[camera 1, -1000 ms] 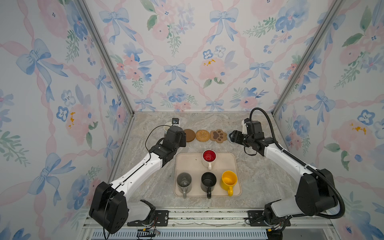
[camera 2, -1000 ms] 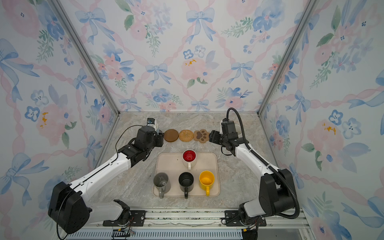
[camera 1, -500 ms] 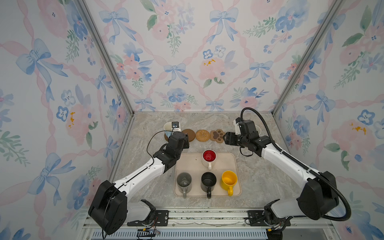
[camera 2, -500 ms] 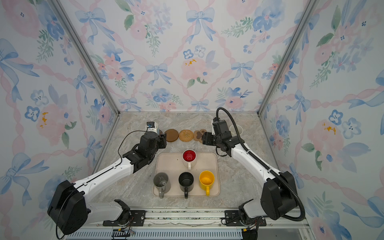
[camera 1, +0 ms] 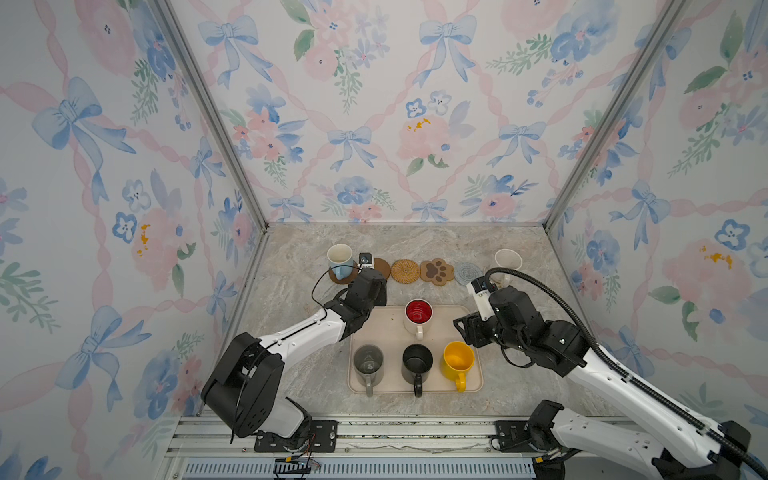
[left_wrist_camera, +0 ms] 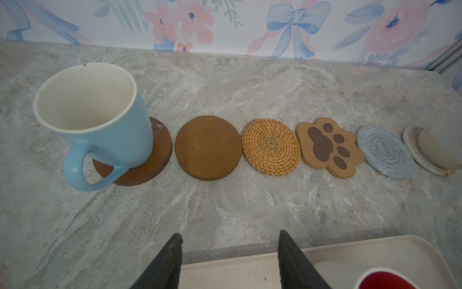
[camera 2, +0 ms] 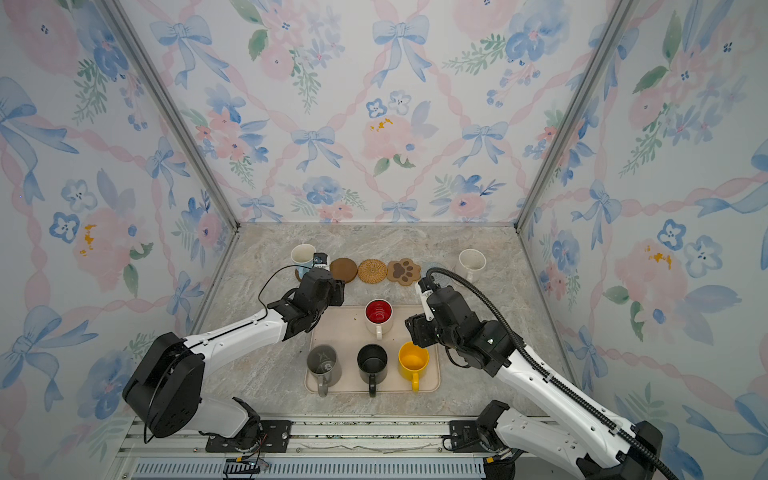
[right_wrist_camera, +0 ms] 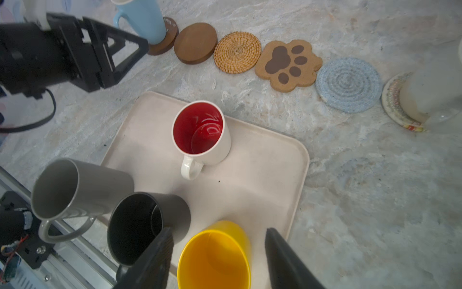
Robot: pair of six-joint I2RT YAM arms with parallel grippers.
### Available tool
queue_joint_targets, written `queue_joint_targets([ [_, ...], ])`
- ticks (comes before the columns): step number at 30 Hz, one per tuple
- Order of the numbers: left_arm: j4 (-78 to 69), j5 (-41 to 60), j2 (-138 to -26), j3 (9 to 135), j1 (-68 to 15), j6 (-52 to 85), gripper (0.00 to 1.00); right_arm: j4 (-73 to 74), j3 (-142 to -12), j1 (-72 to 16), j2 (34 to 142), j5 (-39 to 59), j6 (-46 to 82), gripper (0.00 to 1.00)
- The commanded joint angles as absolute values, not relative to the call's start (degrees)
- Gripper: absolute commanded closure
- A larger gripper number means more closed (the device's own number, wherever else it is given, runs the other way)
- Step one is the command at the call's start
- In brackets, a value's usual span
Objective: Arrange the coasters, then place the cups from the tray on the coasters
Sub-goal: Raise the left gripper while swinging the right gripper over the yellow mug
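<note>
While left tool point(left_wrist_camera: 230, 234) and right tool point(right_wrist_camera: 218, 229) gape, tray point(camera 1: 386, 328) bears four cups point(camera 1: 417, 312); six coasters point(camera 1: 405, 271).

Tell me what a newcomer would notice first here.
A row of six coasters lines the back of the table, a light blue mug on the leftmost and a cream mug on the rightmost. A beige tray holds four mugs, and the right hand hangs open over the yellow mug.

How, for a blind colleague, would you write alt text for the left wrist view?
A light blue mug stands on a brown coaster, ending a coaster row on a marbled table. The open left tool hovers nearby.
</note>
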State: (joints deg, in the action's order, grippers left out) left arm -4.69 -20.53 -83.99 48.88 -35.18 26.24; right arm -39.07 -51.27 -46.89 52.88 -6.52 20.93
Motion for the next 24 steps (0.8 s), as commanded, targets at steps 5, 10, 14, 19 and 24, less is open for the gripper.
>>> queue_joint_targets([
  [5,-9.1,-18.6,-84.6,48.1,-35.7,25.4,0.42,-48.2,-46.9,-57.7,44.6,-16.5,31.5,0.39],
  [10,-9.9,-19.1,-84.3,47.4,-35.7,24.5,0.42,-52.1,-45.7,-63.6,43.8,-20.6,38.5,0.41],
  [14,-11.0,-19.2,-84.1,46.6,-35.7,24.3,0.41,-52.5,-43.6,-68.0,45.1,-21.8,43.5,0.41],
  [19,-11.6,-19.0,-84.4,46.4,-35.7,24.1,0.41,-51.8,-42.4,-72.3,48.2,-23.7,48.1,0.40],
  [24,-11.8,-18.8,-85.2,46.6,-35.7,23.8,0.41,-48.3,-40.6,-75.0,50.1,-24.3,51.2,0.40],
])
